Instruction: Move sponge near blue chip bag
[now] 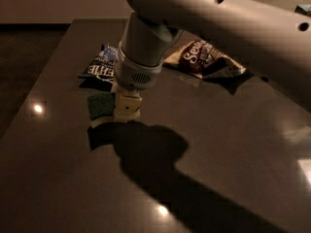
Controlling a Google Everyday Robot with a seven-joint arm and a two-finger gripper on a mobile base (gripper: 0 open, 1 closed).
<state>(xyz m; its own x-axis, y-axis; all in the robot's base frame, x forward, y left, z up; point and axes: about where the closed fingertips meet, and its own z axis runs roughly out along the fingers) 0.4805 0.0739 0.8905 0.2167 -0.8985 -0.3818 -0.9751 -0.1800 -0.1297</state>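
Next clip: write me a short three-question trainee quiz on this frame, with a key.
1. True or false: the sponge lies beside the brown bag.
2. Which bag is nearer the tool: the blue chip bag or the brown bag?
3. What does the tool hold?
Key: 1 false, the sponge is in the tool, just in front of the blue chip bag. 2 the blue chip bag. 3 the sponge.

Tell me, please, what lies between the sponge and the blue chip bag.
In the camera view, only a short strip of bare table separates the sponge, held by the hand beside it, from the blue chip bag.
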